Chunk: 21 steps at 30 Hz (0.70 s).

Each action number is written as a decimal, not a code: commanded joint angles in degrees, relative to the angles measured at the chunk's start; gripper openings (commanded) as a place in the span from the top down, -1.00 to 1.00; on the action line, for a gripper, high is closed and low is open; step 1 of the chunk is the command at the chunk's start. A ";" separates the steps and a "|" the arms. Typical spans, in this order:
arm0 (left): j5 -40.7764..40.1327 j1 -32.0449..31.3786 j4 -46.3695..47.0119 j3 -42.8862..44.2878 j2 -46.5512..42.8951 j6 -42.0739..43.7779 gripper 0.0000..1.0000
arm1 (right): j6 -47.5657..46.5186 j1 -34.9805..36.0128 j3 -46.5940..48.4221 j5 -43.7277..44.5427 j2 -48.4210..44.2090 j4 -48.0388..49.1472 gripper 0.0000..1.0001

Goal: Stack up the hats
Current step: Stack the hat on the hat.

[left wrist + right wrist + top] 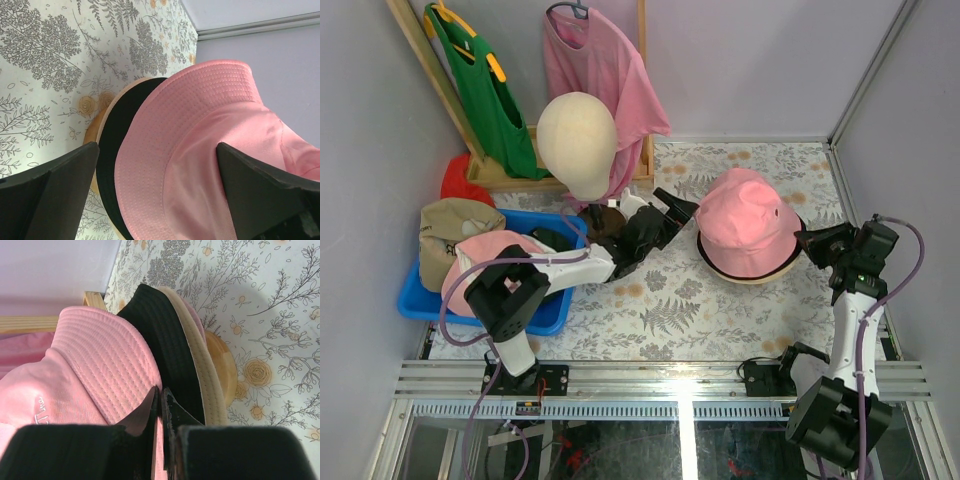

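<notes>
Pink bucket hat [748, 222] sits on top of a black hat [165, 335] and a tan hat [200, 355], around 3 o'clock on the floral surface [670, 300]. Right hand [807, 243] is pinching its brim from 3 o'clock. Left hand [678, 205] is spread wide, just beside it at 9 o'clock.

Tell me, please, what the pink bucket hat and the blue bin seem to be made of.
The pink bucket hat looks like woven, cotton-type fabric, matte: fine weave and rows of brim stitching show. The blue bin looks like moulded plastic, smooth with a slight sheen, judged from above only.
</notes>
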 commanded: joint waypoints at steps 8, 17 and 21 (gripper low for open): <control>-2.92 0.85 11.52 -3.55 -2.98 2.62 -1.00 | -3.17 -1.53 3.53 1.12 2.37 -1.94 1.00; -3.57 1.63 11.26 -5.04 -3.14 1.00 -1.00 | -3.81 -2.10 4.59 0.65 4.42 -2.12 1.00; -1.82 2.25 13.80 -5.48 -1.15 0.94 -1.00 | -4.32 -2.53 4.74 0.40 5.20 -1.64 1.00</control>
